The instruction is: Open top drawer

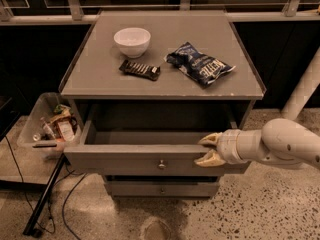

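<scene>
found the gripper (pixel 209 149) at the right end of the top drawer (pixel 125 156), jaws slightly open around its front rim, drawer pulled well out, long axis left-right, knob (pixel 161 164) left of the jaws.

White lettering on the dark chip bag (pixel 200 68) atop the cabinet (pixel 100 79) seems to read "KETTLE", while the gripper (pixel 210 149) opens around the top drawer's front rim.

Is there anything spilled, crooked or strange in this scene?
Only a dark patch on the floor before the cabinet, like a stain. The top drawer is pulled out straight, with the gripper at its front edge.
</scene>
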Available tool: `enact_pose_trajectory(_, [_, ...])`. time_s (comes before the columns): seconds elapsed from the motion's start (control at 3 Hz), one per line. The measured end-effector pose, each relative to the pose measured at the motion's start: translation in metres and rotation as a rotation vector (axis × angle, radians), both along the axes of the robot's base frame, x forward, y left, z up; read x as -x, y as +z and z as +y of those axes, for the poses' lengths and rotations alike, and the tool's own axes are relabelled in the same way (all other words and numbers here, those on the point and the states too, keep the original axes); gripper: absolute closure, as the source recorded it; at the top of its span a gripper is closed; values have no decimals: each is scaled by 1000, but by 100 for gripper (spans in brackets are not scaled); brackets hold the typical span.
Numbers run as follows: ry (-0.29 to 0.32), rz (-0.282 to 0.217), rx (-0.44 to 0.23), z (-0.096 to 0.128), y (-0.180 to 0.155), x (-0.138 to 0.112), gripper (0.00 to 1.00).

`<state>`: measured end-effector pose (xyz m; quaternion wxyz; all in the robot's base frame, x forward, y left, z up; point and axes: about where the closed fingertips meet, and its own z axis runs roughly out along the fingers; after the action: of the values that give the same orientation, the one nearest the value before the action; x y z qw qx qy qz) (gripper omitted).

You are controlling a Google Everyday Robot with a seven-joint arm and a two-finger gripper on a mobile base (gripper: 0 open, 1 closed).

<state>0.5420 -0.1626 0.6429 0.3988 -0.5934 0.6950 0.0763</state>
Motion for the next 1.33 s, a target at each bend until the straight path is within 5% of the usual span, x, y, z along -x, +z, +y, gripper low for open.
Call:
enact_pose_trajectory(0.67, [0,0,0,0,0,0,36])
enact_pose_trajectory(1.0, [0,0,0,0,0,0,37])
enact_pose_trajectory(1.33, [0,0,0,0,0,0,61])
